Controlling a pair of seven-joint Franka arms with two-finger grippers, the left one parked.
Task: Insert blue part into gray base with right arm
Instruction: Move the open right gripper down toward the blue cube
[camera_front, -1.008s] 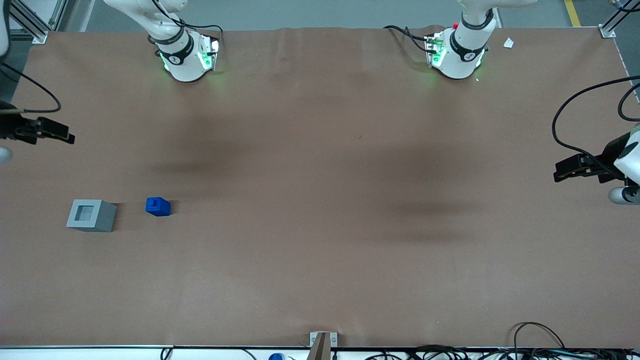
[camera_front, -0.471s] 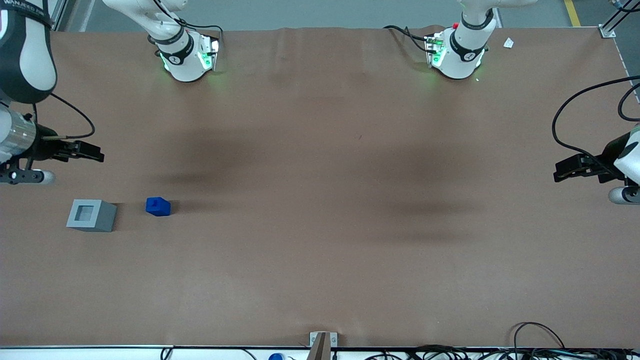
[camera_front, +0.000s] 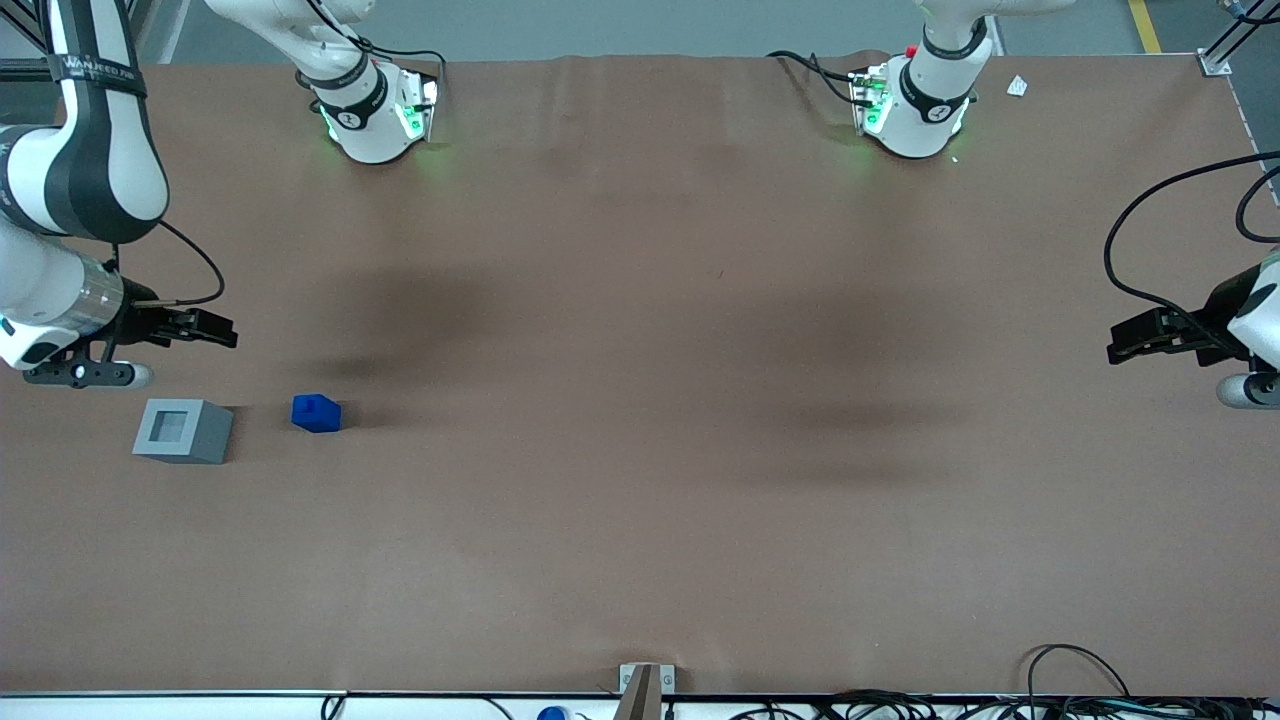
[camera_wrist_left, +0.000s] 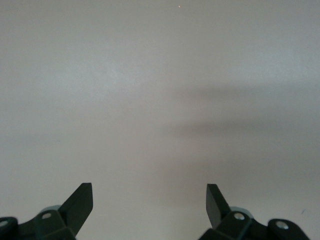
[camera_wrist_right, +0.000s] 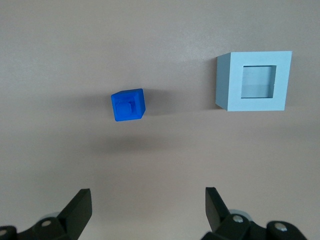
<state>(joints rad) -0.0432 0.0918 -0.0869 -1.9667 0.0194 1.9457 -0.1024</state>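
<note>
Blue part (camera_front: 316, 413) sat on the table (camera_front: 640, 520) toward the working arm's end, stud up, beside the gray base (camera_front: 184, 430) but clearly apart from it. Front view: right arm (camera_front: 70, 200) was over that end of the table, with the tool (camera_front: 205, 327) above the table, farther from the camera than both blocks and touching neither. Step in hand looked like the approach, pre-grasp; nothing picked up yet. Recess in the base's top faced up and was empty. Other arm's parked tool and cable sat at the table's opposite end, well apart, no issue. Nothing lay between tool and blue part.

Right wrist view: tool (camera_wrist_right: 147, 202) was wide open and empty, both fingers (camera_wrist_right: 80, 207) visible with bare table between them. Blue part (camera_wrist_right: 128, 105) and gray base (camera_wrist_right: 254, 82) were both ahead of the fingers, not between them. Next move, my read: centre the tool over the blue part, descend, close on its side faces, not the stud. Gap to the base looked enough for finger clearance. Main risk: nudging the small block while closing.

Left wrist view: only bare table, nothing relevant.
</note>
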